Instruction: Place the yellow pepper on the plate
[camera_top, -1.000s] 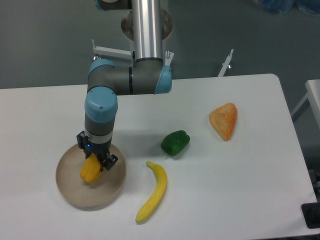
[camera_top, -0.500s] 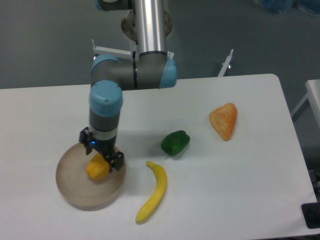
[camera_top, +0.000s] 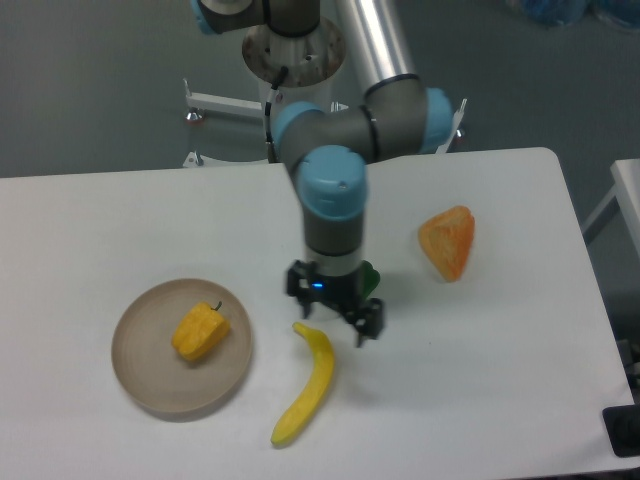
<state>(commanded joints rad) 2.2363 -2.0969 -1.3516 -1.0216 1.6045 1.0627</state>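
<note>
At the left of the white tabletop (camera_top: 100, 220), the pepper (camera_top: 198, 332) lies on the plate (camera_top: 150, 385), a little right of its middle, with its dark stem pointing up and right and nothing gripping it. Right of the plate, the banana (camera_top: 308, 385) lies lengthwise, and the pincer (camera_top: 336, 327) hangs well above its upper end, empty, with fingers spread apart. A green pepper (camera_top: 369, 276) peeks out from behind the arm's wrist, and an orange wedge (camera_top: 448, 242) lies farther right, well apart from the rest.
</note>
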